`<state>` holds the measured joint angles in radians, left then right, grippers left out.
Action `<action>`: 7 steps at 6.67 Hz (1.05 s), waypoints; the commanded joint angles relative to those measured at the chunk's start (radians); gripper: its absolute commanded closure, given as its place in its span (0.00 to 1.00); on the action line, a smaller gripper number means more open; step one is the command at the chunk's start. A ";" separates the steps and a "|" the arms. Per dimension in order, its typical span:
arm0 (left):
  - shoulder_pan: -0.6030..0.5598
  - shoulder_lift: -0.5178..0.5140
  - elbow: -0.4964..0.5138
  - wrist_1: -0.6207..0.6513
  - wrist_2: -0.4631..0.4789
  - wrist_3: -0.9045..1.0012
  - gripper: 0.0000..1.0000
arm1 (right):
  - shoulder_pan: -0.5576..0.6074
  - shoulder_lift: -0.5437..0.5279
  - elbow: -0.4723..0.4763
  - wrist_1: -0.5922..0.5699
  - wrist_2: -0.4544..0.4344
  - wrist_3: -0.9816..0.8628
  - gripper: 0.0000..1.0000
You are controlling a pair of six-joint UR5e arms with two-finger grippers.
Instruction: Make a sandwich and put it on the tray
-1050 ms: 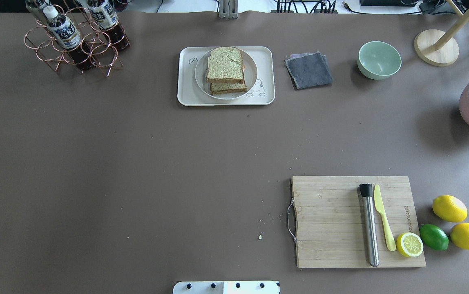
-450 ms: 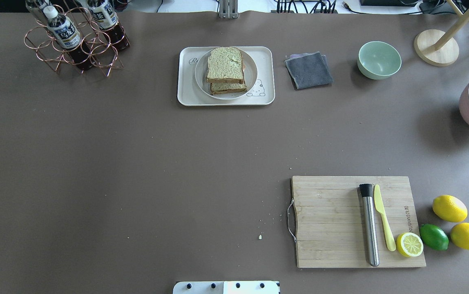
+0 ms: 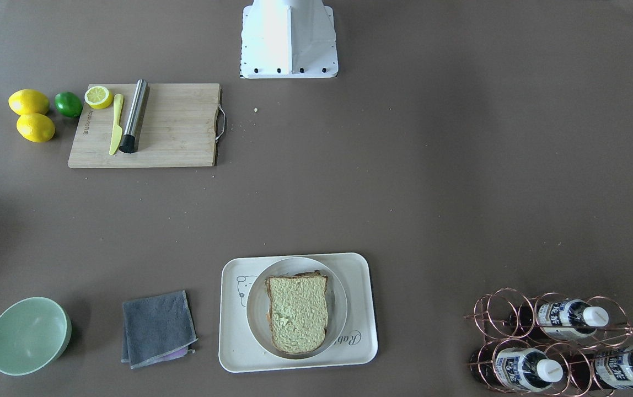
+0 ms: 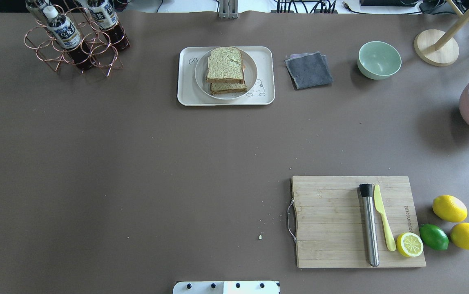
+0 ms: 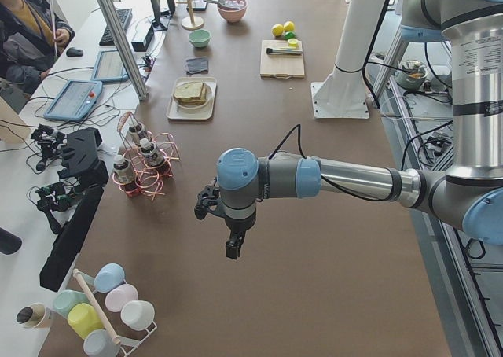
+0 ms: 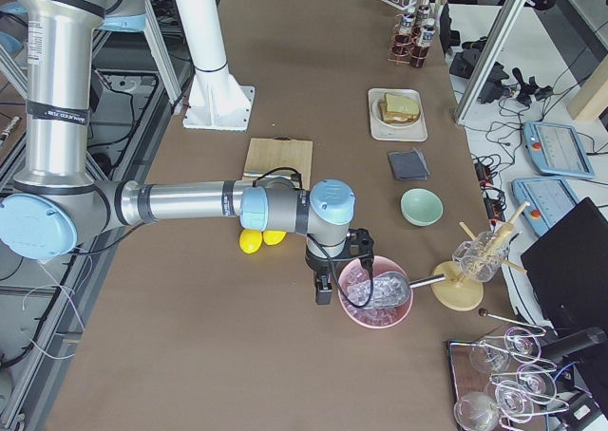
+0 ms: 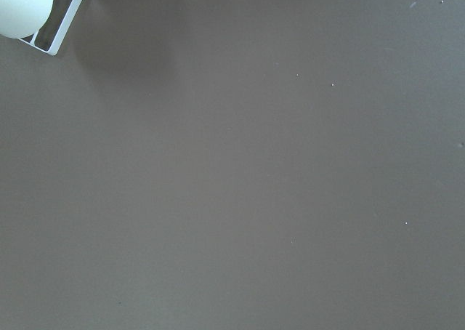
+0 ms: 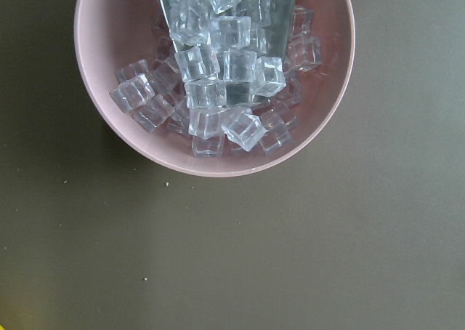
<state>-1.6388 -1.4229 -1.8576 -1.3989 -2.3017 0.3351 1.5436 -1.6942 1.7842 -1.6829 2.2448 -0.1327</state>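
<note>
The sandwich (image 4: 225, 69), two greenish-tan bread slices stacked with a little orange showing at the edge, lies on a round white plate (image 4: 252, 75) that sits on the cream tray (image 4: 185, 93) at the table's far middle. It also shows in the front-facing view (image 3: 297, 314). My left gripper (image 5: 233, 249) hangs over bare table far to the left of the tray. My right gripper (image 6: 324, 292) hangs beside the pink ice bowl (image 6: 375, 293). Both show only in the side views, so I cannot tell if they are open or shut.
A wooden cutting board (image 4: 328, 220) holds a steel muddler (image 4: 369, 224), a yellow knife and a lemon half. Lemons and a lime (image 4: 434, 237) lie beside it. A grey cloth (image 4: 309, 70), a green bowl (image 4: 379, 59) and a copper bottle rack (image 4: 75, 38) stand along the far edge.
</note>
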 commanded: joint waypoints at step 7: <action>-0.001 -0.001 -0.008 -0.002 -0.005 0.001 0.03 | 0.001 -0.010 0.011 -0.001 0.006 0.010 0.00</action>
<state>-1.6398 -1.4233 -1.8667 -1.4000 -2.3066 0.3356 1.5446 -1.7037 1.7950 -1.6843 2.2492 -0.1229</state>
